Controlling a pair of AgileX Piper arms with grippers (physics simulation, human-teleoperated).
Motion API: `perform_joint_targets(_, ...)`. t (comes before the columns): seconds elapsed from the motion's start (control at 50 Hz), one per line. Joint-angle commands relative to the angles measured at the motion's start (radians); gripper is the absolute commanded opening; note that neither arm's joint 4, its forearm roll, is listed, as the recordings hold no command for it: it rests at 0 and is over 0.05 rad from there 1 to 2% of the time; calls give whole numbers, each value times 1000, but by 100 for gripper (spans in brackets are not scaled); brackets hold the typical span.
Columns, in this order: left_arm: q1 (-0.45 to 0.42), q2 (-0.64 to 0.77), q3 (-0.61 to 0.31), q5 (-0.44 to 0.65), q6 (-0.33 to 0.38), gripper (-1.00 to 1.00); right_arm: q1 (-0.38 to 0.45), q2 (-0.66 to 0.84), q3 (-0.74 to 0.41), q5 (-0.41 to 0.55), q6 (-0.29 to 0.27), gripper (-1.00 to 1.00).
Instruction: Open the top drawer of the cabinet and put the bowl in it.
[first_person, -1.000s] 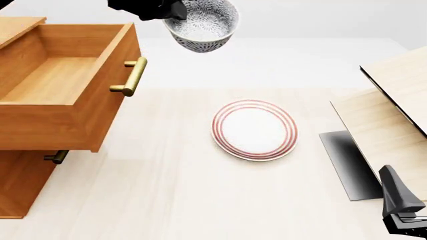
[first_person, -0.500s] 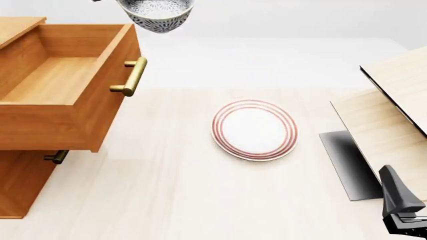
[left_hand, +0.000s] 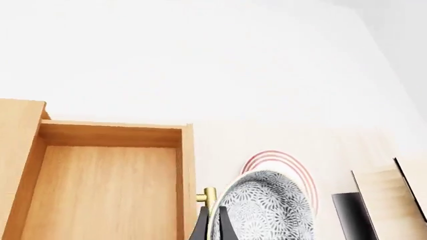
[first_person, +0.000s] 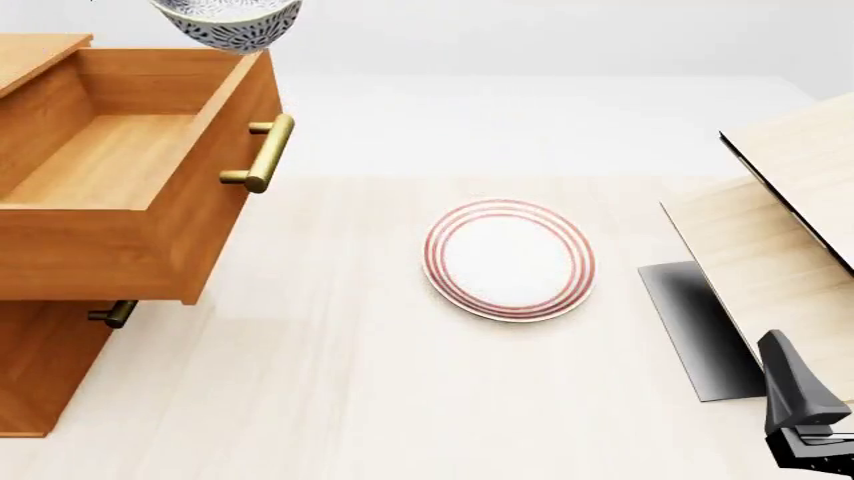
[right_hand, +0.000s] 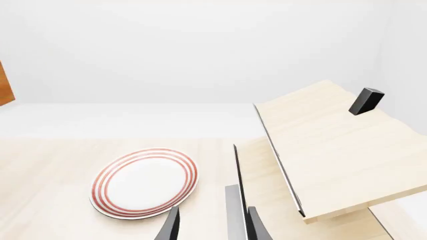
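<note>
The speckled blue-grey bowl (first_person: 227, 22) hangs high at the front view's top edge, just over the far right corner of the open top drawer (first_person: 120, 160). In the left wrist view my left gripper (left_hand: 212, 226) is shut on the rim of the bowl (left_hand: 270, 210), above the brass handle (left_hand: 208, 196) and beside the empty inside of the drawer (left_hand: 107, 190). The left gripper itself is out of the front view. The cabinet (first_person: 40, 370) stands at the left. My right gripper (first_person: 805, 425) rests low at the near right, and in its wrist view the right gripper (right_hand: 212, 227) is open and holds nothing.
A white plate with red rings (first_person: 509, 259) lies mid-table. A pale wood structure (first_person: 787, 230) with a dark panel (first_person: 694, 320) fills the right side; a small black block (right_hand: 365, 100) sits on it. A lower drawer handle (first_person: 114, 314) pokes out under the open drawer.
The bowl has travelled left and a little higher, from right of the drawer front to above its corner. The left gripper has left the front view. The right arm is still.
</note>
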Motion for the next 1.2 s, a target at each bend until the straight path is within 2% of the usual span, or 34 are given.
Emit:
perform_joint_targets(0.02, 75, -68, 94, -42, -40, -100, 0, -1, 2, -1, 0, 100)
perform_joint_targets(0.32, 169, -120, 211, -115, -106, -100, 0, -1, 2, -1, 0, 100)
perform_joint_targets(0.46, 217, -159, 260, -142, -146, -100, 0, -1, 2, -1, 0, 100)
perform_joint_targets(0.48, 219, -170, 279, -159, -169, -100, 0, -1, 2, -1, 0, 100)
perform_joint_targets(1.2, 338, -144, 388, -262, -243, -100, 0, -1, 2, -1, 0, 100)
